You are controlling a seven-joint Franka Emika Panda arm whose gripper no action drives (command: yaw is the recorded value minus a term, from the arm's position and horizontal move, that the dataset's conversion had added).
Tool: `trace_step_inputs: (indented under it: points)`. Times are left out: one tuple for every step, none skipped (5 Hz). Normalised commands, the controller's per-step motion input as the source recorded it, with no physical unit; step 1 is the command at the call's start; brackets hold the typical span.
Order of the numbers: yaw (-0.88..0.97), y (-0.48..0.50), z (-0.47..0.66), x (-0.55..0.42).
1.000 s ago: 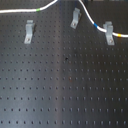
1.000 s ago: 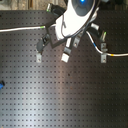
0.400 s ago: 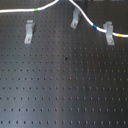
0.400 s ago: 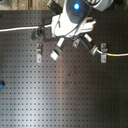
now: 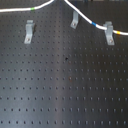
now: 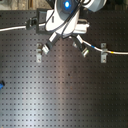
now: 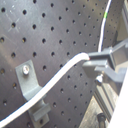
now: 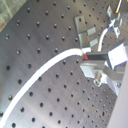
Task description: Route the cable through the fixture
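Overhead, claw [image 6: 64, 46] hidden by arm, cable [image 5: 95, 23] cut off

cable [image 5: 85, 17] white, green/blue/yellow bands; board [image 5: 64, 90] black, dotted holes

Black perforated board [image 5: 65, 95], small blue obj [image 6: 1, 85] at edge.

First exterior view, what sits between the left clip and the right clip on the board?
In the first exterior view, the middle clip stands between the left clip and right clip, with the cable passing over it.
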Motion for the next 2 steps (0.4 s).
trace_step_inputs:
  points:
    - [-0.4,-0.111,0.15,-0.267]
    - [-0.39,-0.036,0.22,-0.133]
